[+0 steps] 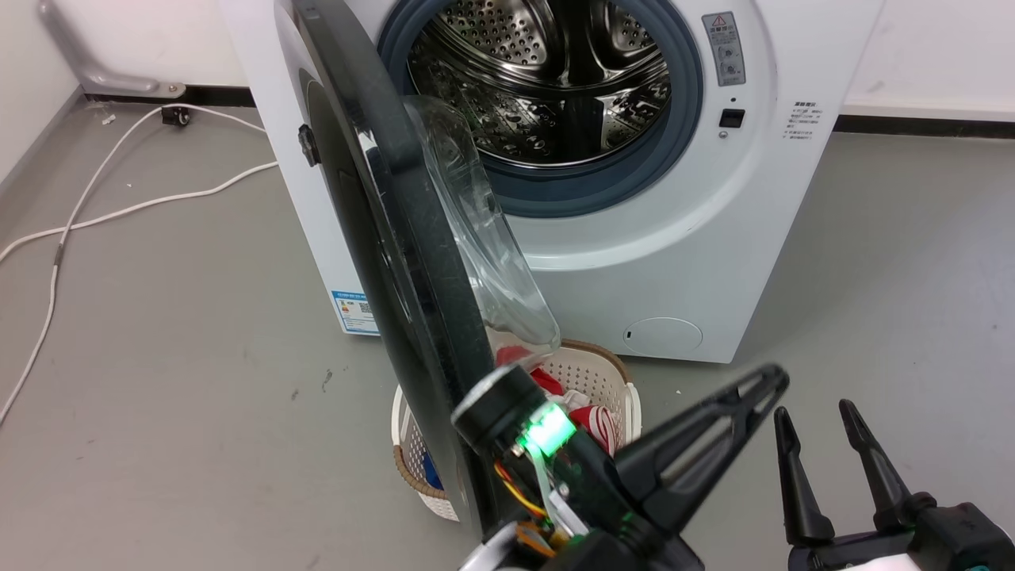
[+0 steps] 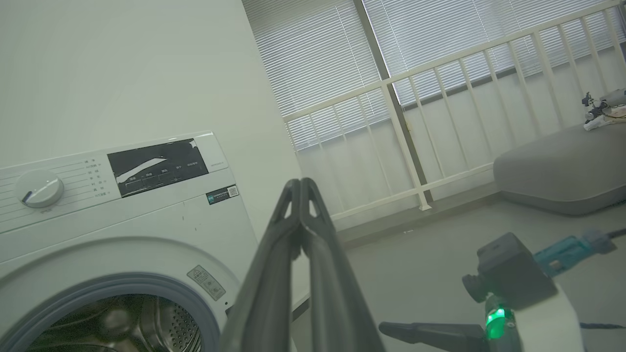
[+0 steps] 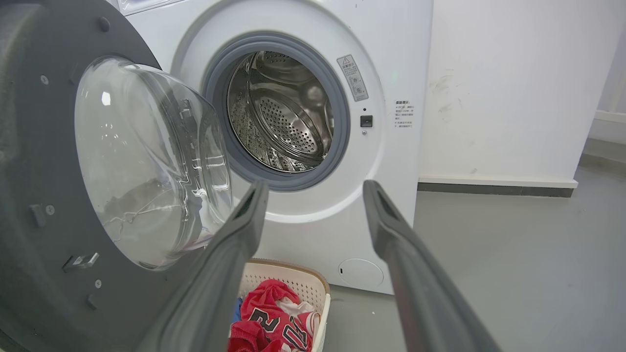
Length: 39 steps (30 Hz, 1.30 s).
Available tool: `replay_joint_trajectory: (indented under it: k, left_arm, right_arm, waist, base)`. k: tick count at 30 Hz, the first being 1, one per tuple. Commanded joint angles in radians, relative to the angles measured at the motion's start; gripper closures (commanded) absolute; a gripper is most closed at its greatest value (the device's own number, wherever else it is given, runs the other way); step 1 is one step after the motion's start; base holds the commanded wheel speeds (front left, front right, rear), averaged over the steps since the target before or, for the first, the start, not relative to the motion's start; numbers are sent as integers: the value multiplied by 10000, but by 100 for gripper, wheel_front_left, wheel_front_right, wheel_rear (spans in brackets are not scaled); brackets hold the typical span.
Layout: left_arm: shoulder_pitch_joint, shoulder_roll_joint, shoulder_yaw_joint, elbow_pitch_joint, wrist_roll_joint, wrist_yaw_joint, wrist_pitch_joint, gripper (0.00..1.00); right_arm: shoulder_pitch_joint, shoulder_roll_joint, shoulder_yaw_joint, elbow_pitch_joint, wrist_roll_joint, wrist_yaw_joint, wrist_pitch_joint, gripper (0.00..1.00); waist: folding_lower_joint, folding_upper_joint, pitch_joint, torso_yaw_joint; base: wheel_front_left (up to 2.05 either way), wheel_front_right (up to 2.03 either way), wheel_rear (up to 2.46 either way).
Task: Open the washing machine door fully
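The white washing machine (image 1: 674, 262) stands against the wall with its steel drum (image 1: 555, 79) exposed. The washing machine door (image 1: 412, 262) stands swung out toward me, almost edge-on, with its clear glass bowl (image 1: 476, 222) facing right. My left gripper (image 1: 771, 382) is shut on nothing, just right of the door's near edge, fingers pointing up and to the right. In the left wrist view the left gripper (image 2: 299, 185) points past the washing machine (image 2: 146, 220). My right gripper (image 1: 817, 419) is open at the lower right. The right gripper (image 3: 315, 188) faces the drum, with the door (image 3: 39, 146) to its left.
A white laundry basket (image 1: 610, 381) with red clothes sits on the floor under the door, close to the machine's front. A white cable (image 1: 119, 210) trails across the grey floor at the left. A white railing (image 2: 440, 98) and a grey cushion (image 2: 562, 171) lie beyond the machine.
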Motion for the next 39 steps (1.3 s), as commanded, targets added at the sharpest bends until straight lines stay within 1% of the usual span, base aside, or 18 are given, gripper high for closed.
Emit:
replay_joint_trajectory:
  k: [1,4,7,9,10,14,22,32,39]
  left_arm:
    - [229,59,-108,195,-70,-15,-21,100]
    - [523,157,-272,640,-199,13,-21,100]
    - [727,241,-280,972,-272,73,-21,100]
    - [1009,335,-194,1488,-413,176,-21,100]
    - [1009,335,-194,1488,-413,176,-21,100]
    - [1362,405,88,2108,-635,411,-21,100]
    - [1835,513,684,3033,-890,661,-21,100]
    - [2202,530,1683,3534,-1112,942,-21,100]
    - [2543,737,2430,3460,-1091,1173,-9,100]
  right_arm:
    - [-144,29,26,2,-53,-3,-17,0]
    - [-140,28,59,9,-40,-3,-17,0]
    - [-155,28,79,22,-41,-3,-17,0]
    - [-172,28,114,47,-44,-3,-17,0]
    - [-172,28,114,47,-44,-3,-17,0]
    - [-225,28,160,82,-76,-3,-17,0]
    - [-241,28,136,197,-58,-3,-17,0]
    - [-151,28,194,310,30,-3,-19,0]
    - [9,28,267,435,111,-3,-17,0]
  waist:
    - [0,-1,2,14]
    - [0,-1,15,57]
    - [0,-1,24,82]
    - [0,-1,38,107]
    - [0,-1,38,107]
    - [0,-1,64,99]
    - [0,-1,90,140]
    - [0,-1,55,214]
    - [0,-1,49,554]
  base:
    - [0,0,0]
    - [0,0,0]
    - [0,0,0]
    - [0,0,0]
    - [0,0,0]
    - [0,0,0]
    - [0,0,0]
    - [0,0,0]
    - [0,0,0]
